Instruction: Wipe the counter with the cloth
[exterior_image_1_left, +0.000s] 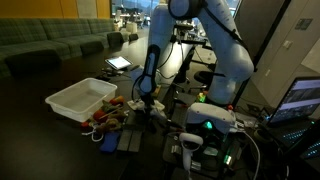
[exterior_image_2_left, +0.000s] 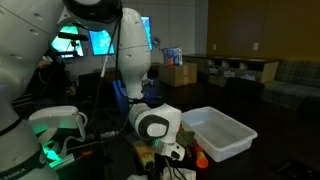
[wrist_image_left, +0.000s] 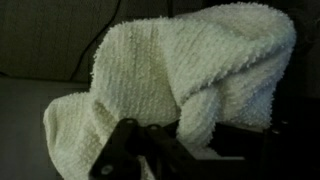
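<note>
A cream terry cloth (wrist_image_left: 190, 70) fills the wrist view, bunched and draped. One thick fold runs down between my gripper's dark fingers (wrist_image_left: 190, 150) at the bottom of the frame, and the fingers appear closed on it. In the first exterior view the gripper (exterior_image_1_left: 147, 103) (exterior_image_2_left: 172, 152) sits low over the dark counter beside a white bin. The cloth itself is hard to make out in the exterior views.
A white plastic bin (exterior_image_1_left: 82, 98) (exterior_image_2_left: 221, 131) stands on the counter next to the gripper. Small colourful objects (exterior_image_1_left: 107, 120) lie in front of it. Cables and lit electronics (exterior_image_1_left: 205, 128) crowd the robot's base. Sofas stand behind.
</note>
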